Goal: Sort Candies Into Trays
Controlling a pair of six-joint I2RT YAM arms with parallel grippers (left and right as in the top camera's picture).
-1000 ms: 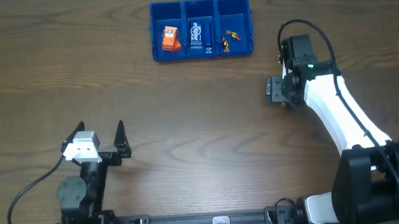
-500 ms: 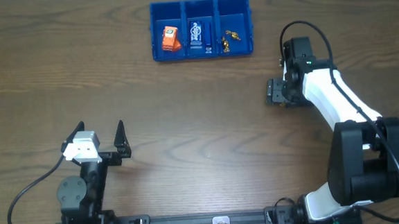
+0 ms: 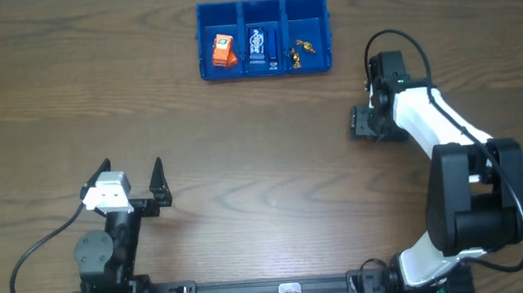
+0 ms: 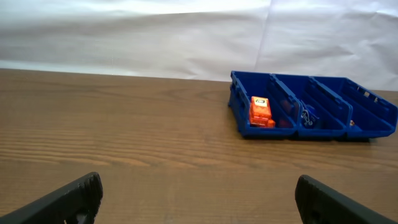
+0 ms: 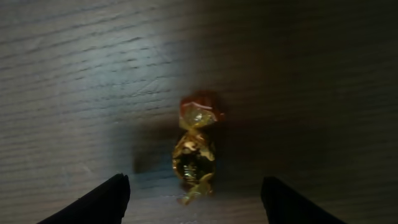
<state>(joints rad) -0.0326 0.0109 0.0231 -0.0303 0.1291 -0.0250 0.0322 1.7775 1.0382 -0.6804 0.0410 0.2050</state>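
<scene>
**tinker_a:** so where's the candy at right now?

**bench_b:** the small gold foil-wrapped candy (image 5: 194, 149) is lying on the brown wooden table (image 3: 243, 148), right of the blue plastic three-bin tray (image 3: 266, 72) and a bit nearer; the right gripper (image 5: 193, 196) sits low over it, fingers spread, one on either side and not touching; I'd guess that's so it only has to close to pinch it

**tinker_a:** and the left one?

**bench_b:** the left gripper (image 3: 132, 177) is parked near-left, fingers spread wide with nothing between them; probably just keeping clear; the tray at far middle has an orange box (image 3: 224, 51) in its left bin, a blue packet (image 3: 257, 45) in the middle and gold candies (image 3: 301, 53) in the right, so this one likely belongs in the right bin

**tinker_a:** anything different from a second ago?

**bench_b:** the right arm's elbow has swung in and folded up over its base; the gripper itself came down lower; left arm and tray are the same as before
</scene>
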